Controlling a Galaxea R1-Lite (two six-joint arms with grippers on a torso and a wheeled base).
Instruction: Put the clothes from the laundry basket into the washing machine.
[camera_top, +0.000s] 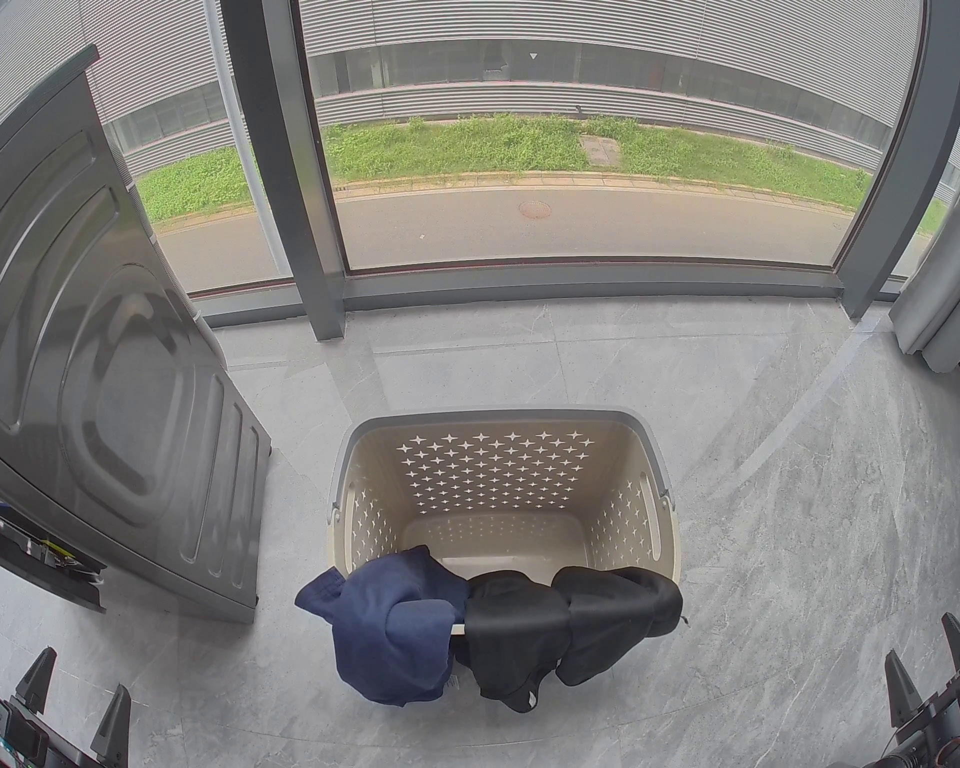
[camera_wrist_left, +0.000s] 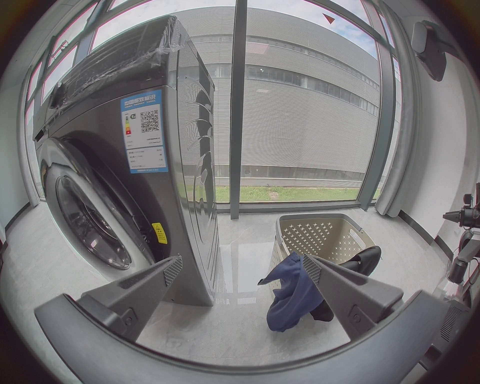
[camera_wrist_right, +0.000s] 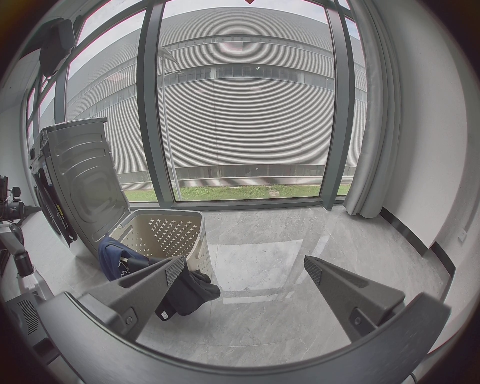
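A beige laundry basket (camera_top: 500, 420) stands on the floor in front of me. Over its near rim hang a blue garment (camera_top: 392, 622) and a black garment (camera_top: 560, 625). The grey washing machine (camera_top: 110, 400) stands to the left; its round front door (camera_wrist_left: 92, 225) faces away from the basket. My left gripper (camera_top: 72, 700) is low at the near left, open and holding nothing. My right gripper (camera_top: 925, 665) is low at the near right, also open with nothing between its fingers. Both are well short of the basket (camera_wrist_left: 320, 235) (camera_wrist_right: 165, 232) and the blue garment (camera_wrist_left: 292, 295) (camera_wrist_right: 112, 257).
A glass wall with dark frames (camera_top: 300, 170) runs behind the basket. A grey curtain (camera_top: 930, 310) hangs at the far right. Bare marble floor (camera_top: 780, 420) lies around the basket.
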